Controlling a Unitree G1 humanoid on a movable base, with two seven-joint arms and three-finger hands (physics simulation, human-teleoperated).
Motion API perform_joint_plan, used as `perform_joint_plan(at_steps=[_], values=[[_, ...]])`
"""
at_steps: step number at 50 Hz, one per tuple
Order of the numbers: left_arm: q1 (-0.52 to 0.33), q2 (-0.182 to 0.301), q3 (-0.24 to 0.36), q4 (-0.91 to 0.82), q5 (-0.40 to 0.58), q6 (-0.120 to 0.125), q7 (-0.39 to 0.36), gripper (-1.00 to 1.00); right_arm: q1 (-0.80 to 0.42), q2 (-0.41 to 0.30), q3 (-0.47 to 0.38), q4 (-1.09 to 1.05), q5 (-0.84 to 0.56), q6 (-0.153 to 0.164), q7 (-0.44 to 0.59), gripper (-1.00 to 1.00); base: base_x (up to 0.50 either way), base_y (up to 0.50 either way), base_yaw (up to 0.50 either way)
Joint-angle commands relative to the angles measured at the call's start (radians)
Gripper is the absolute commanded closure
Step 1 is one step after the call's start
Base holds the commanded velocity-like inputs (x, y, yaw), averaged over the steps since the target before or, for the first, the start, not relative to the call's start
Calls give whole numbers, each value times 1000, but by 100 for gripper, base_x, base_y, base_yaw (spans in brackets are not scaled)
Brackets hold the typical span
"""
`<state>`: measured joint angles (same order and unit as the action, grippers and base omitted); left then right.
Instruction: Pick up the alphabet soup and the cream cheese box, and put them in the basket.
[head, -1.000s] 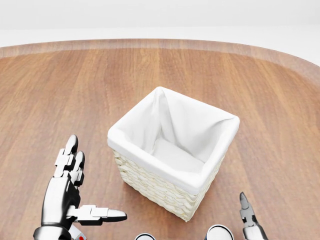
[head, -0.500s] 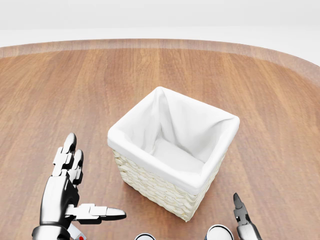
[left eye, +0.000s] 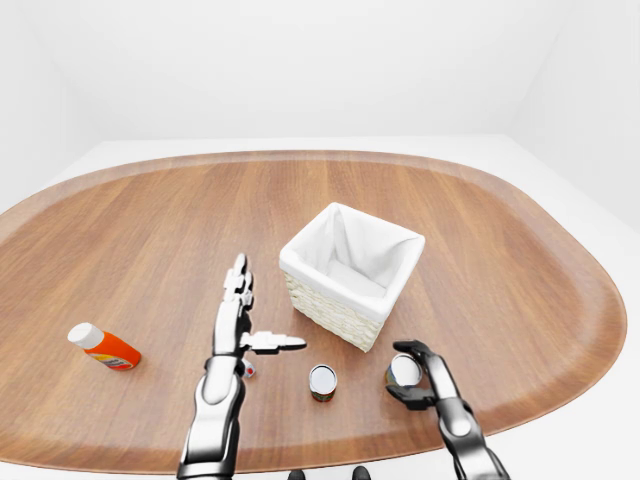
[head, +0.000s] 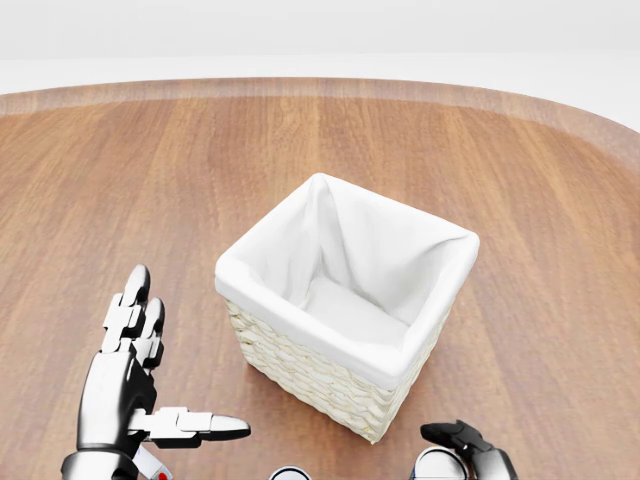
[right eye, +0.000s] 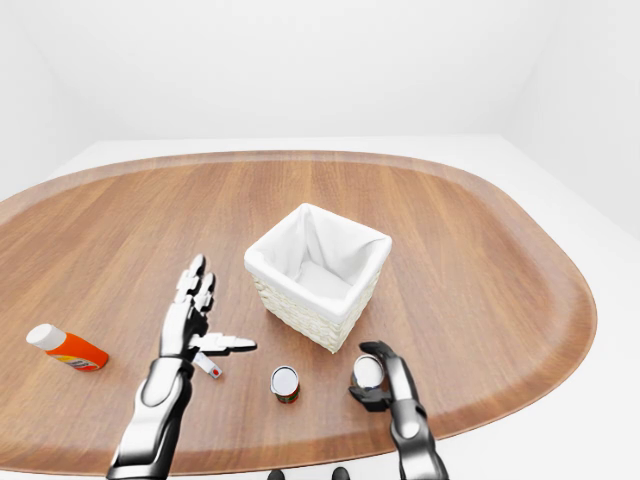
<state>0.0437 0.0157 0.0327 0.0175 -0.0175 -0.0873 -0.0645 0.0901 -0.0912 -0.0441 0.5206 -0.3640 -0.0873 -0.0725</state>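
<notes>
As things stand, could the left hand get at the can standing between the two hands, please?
Probably yes: the left hand is open, and bare table lies between its thumb and the can. The basket stands farther up the view, out of the way.

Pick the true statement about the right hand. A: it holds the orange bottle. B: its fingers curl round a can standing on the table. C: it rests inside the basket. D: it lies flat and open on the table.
B: in the left-eye view the right hand has its fingers curled round a silver-topped can below the basket.
</notes>
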Motion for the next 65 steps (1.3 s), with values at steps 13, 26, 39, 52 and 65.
perform_joint_plan(at_steps=[13,26,39,52,65], values=[[2,2,0,-1,5,0,-2,-100,10,2,12,36,11,0,5,100,0,0,0],[1,1,0,4,8,0,0,-100,122,9,-16,-227,-1,0,35,100,0,0,0],[6,0,-3,-3,14,0,2,-100,225,65,-122,-712,21,0,188,100,0,0,0],[7,0,-2,-8,14,0,3,-100,237,104,-181,-899,27,0,254,100,0,0,0],[8,-1,-2,-16,16,0,7,-100,234,137,-243,-1150,33,132,337,100,0,0,0]])
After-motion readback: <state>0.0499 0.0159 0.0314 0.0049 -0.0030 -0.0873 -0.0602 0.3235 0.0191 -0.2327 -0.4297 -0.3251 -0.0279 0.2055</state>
